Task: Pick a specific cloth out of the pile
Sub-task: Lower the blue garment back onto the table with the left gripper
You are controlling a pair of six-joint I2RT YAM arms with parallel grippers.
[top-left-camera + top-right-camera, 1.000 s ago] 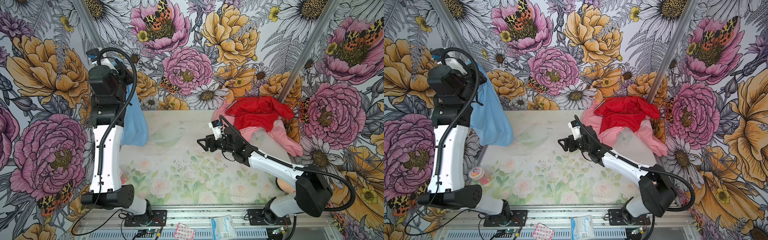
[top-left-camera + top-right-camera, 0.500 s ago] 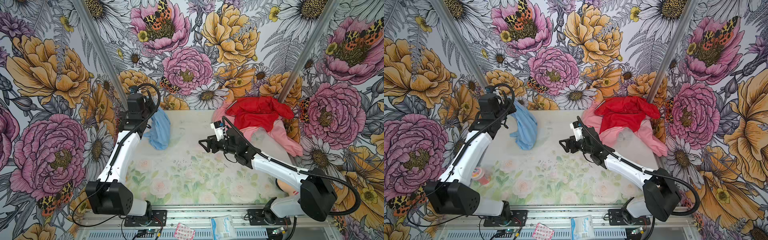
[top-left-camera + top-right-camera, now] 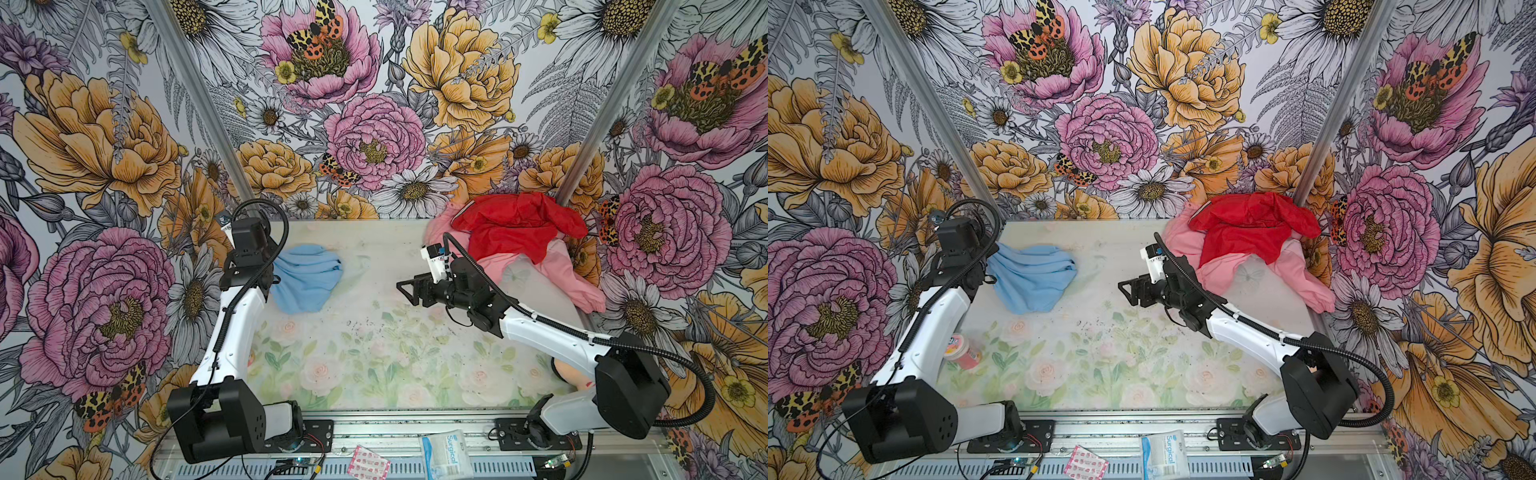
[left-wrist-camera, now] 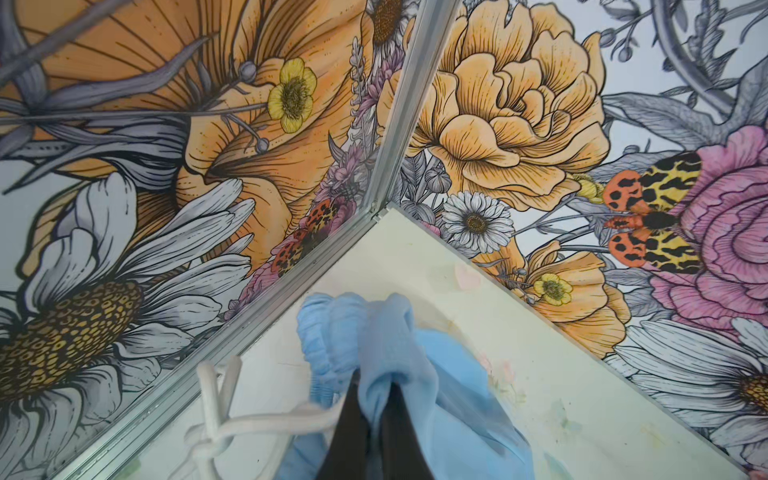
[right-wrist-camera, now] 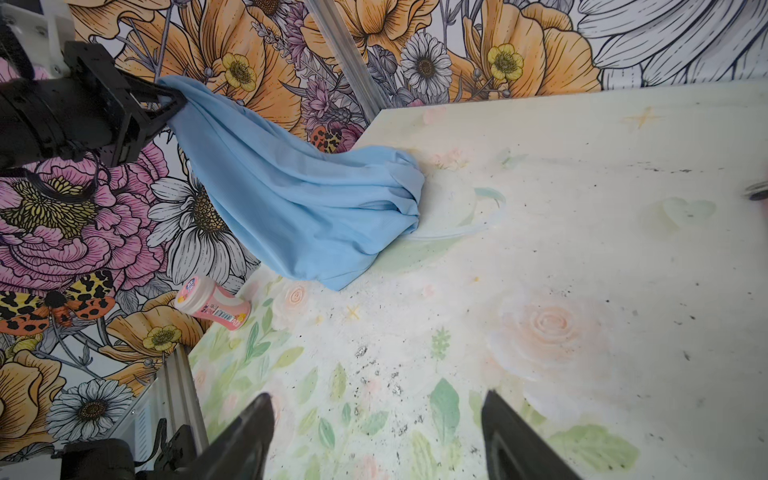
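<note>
Left gripper [image 5: 170, 102] is clamped on one bunched end of the plain sky-blue soft cloth [image 3: 307, 276]. In the left wrist view the fabric [image 4: 415, 374] is squeezed between both black fingers [image 4: 351, 432]. The pinched end is lifted clear. The rest drapes down, and its lower folds lie on the pale floral-print table [image 3: 374, 353], in the far-left part near the back-left corner post.

Right gripper [image 3: 405, 289] is released: jaws spread wide, nothing between them, visible in both top views [image 3: 1126, 289] and the right wrist view [image 5: 378, 415]. It sits over mid-table pointing toward the cloth [image 5: 299, 195] and touches neither garment group.

The pile is in the back-right corner. The bright red thin garment [image 3: 515, 228] lies on top of the larger light pink garment [image 3: 557, 274], which has one sleeve trailing toward the front. The cloth [image 3: 1034, 278] is well apart from the pile, with the right gripper between them.

A small pink bottle with a pale cap [image 3: 963, 353] stands upright at the left table edge, just beside the left arm and apart from the cloth [image 5: 212, 307]. A white "Surgical" packet [image 3: 446, 455] and a pink-patterned packet [image 3: 368, 461] sit on the front rail.
</note>
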